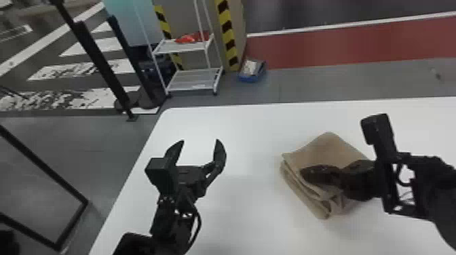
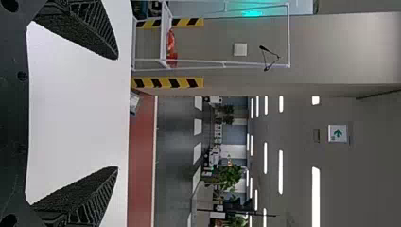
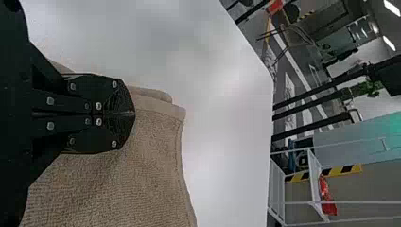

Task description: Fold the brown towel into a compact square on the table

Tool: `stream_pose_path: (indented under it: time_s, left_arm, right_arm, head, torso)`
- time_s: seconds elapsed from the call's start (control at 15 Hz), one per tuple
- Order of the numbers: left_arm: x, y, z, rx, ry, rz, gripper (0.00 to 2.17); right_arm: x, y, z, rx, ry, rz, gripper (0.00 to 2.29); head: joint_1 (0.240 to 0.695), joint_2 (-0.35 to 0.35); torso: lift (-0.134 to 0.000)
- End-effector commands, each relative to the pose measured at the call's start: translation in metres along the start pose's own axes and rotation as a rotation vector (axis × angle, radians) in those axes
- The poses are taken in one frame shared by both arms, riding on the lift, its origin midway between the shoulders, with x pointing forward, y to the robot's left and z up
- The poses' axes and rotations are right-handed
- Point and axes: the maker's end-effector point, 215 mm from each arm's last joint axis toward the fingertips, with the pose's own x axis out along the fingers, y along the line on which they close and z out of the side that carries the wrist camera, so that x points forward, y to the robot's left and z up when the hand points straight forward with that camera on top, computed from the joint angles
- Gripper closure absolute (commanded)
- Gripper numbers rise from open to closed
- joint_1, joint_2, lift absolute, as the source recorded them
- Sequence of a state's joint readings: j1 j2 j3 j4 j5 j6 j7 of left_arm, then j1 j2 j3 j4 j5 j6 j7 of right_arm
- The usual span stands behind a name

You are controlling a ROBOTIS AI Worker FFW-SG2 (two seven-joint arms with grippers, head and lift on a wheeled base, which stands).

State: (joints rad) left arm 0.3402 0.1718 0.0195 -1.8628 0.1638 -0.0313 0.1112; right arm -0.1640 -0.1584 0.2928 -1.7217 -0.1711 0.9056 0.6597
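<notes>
The brown towel (image 1: 327, 149) lies folded in several layers on the right half of the white table, its stacked edges facing left and front. My right gripper (image 1: 303, 172) reaches in from the right, low over the towel's front part. In the right wrist view, my right gripper (image 3: 134, 113) has both fingers pressed together above the towel (image 3: 146, 179), with no cloth visible between them. Left of the towel, my left gripper (image 1: 200, 141) is wide open over bare table. The left wrist view shows my left gripper (image 2: 117, 112) with nothing between its fingers.
The white table (image 1: 251, 135) has its left edge beside my left arm and its far edge beyond the towel. On the floor behind stand a white wire shelf (image 1: 193, 81) and a blue box (image 1: 251, 71). Black posts (image 1: 101, 64) rise at the back left.
</notes>
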Motion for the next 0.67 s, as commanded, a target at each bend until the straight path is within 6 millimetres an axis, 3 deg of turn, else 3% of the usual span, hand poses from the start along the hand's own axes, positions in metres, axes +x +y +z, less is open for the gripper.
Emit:
stream_pose_path:
  time_s: [0.0, 0.13, 0.47, 0.6]
  left_arm:
    - [0.001, -0.001, 0.000, -0.007, 0.000, -0.001, 0.04]
    - [0.001, 0.000, -0.002, -0.008, 0.003, -0.001, 0.04]
    - [0.004, 0.001, -0.003, -0.014, 0.007, -0.002, 0.04]
    - [0.006, -0.004, -0.005, -0.015, 0.010, -0.010, 0.04]
  right_arm:
    - [-0.013, 0.004, 0.010, -0.010, -0.037, -0.007, 2.08]
    - [-0.039, -0.008, 0.011, 0.028, -0.052, -0.045, 2.08]
    - [-0.134, -0.044, -0.052, 0.299, 0.026, -0.110, 2.08]
    - [-0.155, -0.057, -0.067, 0.345, 0.034, -0.141, 2.08]
  head:
    - [0.695, 0.314]
    - [0.695, 0.309]
    - [0.695, 0.237]
    - [0.695, 0.197]
  torso:
    - [-0.125]
    - [-0.125]
    - [-0.125]
    - [-0.125]
